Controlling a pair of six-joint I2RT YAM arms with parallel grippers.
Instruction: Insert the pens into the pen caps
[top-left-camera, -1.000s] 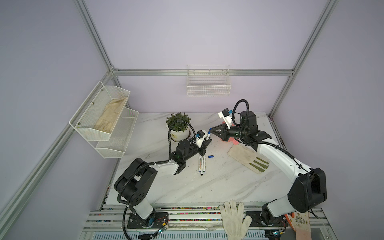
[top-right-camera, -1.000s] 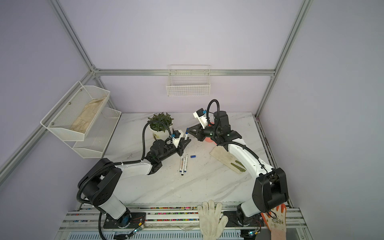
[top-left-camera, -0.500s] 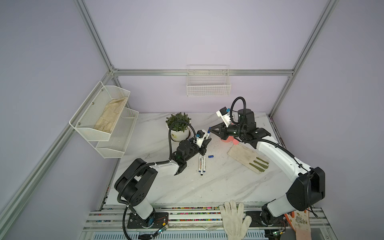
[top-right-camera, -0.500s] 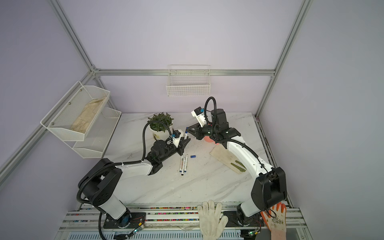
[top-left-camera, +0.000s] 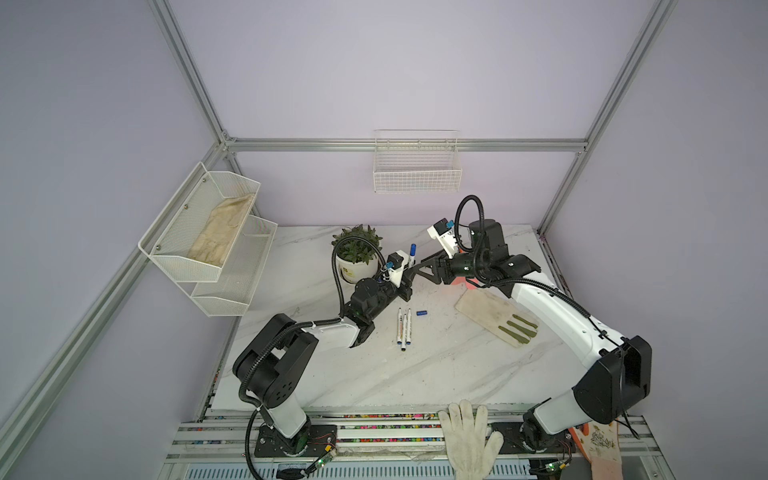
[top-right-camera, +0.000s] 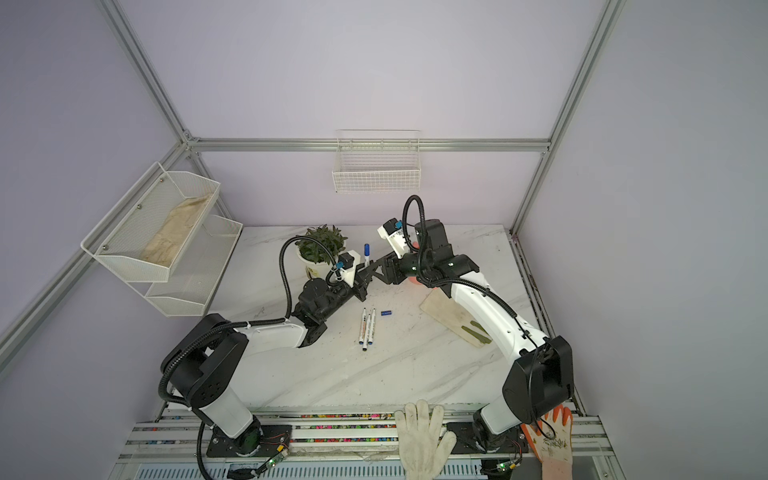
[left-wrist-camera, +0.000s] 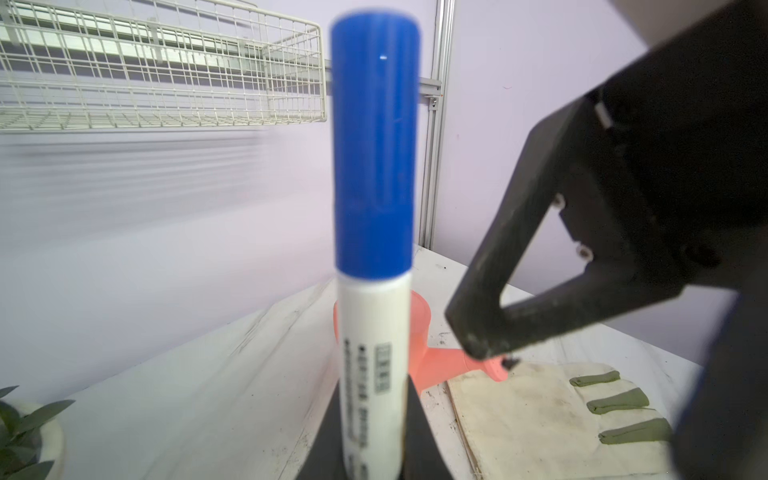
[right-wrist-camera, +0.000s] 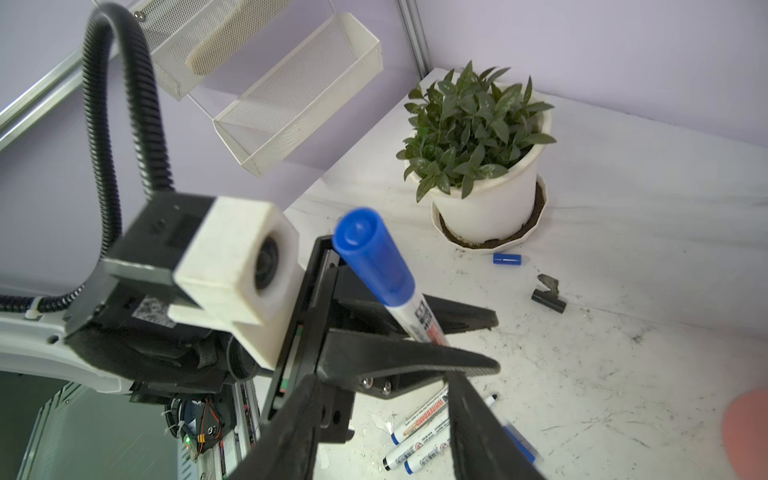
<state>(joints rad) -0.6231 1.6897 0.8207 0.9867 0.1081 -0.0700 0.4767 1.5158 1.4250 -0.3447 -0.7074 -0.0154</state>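
My left gripper (top-left-camera: 406, 286) is shut on a white pen (left-wrist-camera: 372, 332) and holds it upright, with a blue pen cap (left-wrist-camera: 374, 145) seated on the pen's top. That capped pen (top-left-camera: 412, 254) stands out in both top views (top-right-camera: 366, 253). Just to its right my right gripper (top-left-camera: 416, 270) is open and holds nothing, one of its fingers (left-wrist-camera: 519, 291) hanging beside the pen. Three more pens (top-left-camera: 403, 328) lie together mid-table, a loose blue cap (top-left-camera: 422, 313) beside them. The right wrist view shows another blue cap (right-wrist-camera: 507, 258) by the plant and a black cap (right-wrist-camera: 548, 301).
A potted plant (top-left-camera: 357, 253) stands behind the left gripper. A pink object (top-left-camera: 462, 283) and a flat work glove (top-left-camera: 494, 316) lie under the right arm. A mesh shelf (top-left-camera: 216, 232) hangs on the left wall and a wire basket (top-left-camera: 415, 166) on the back wall.
The right gripper's jaws have spread apart and let go of the blue cap, which stays on the pen. The left gripper still holds the pen upright but has moved it up a little.
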